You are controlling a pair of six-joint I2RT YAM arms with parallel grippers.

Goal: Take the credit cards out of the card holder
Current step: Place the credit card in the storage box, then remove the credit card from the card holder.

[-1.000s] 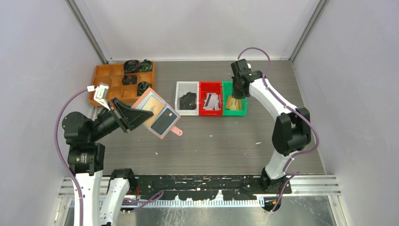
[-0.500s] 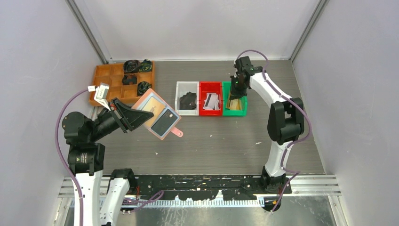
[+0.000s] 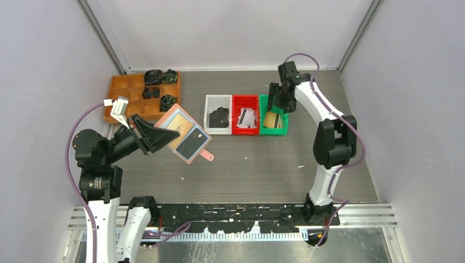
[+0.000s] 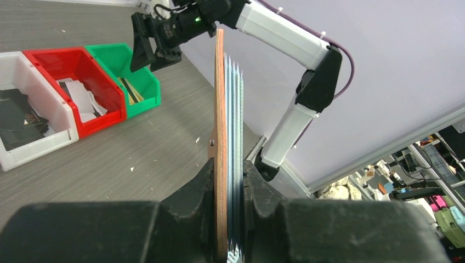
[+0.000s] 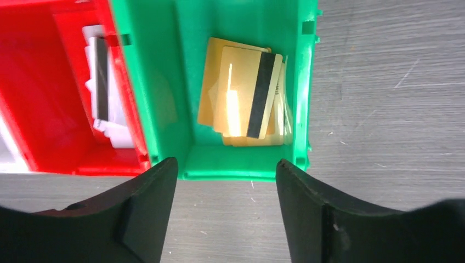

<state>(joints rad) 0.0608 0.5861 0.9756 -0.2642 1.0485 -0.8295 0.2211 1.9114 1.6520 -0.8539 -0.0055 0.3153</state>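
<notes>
The left pincer [image 4: 227,183] is clenching the salmon-coloured flat card holder [image 4: 220,98] face-up above the grey desk [image 3: 263,159]. The right pincer [image 5: 225,183] is hovering released over the green plastic bin [image 5: 159,82] of gold cards [image 5: 236,98]. For the next pull it should be pinching a single card edge squarely.

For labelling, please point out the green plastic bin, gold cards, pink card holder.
green plastic bin [image 5: 159,82]: right wrist view, left wall.
gold cards [image 5: 236,71]: right wrist view, top card.
pink card holder [image 4: 220,109]: left wrist view, edge.

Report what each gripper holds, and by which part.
The left gripper clamps the card holder by the edge nearest its arm. The right gripper is open above the green bin, holding nothing.
</notes>
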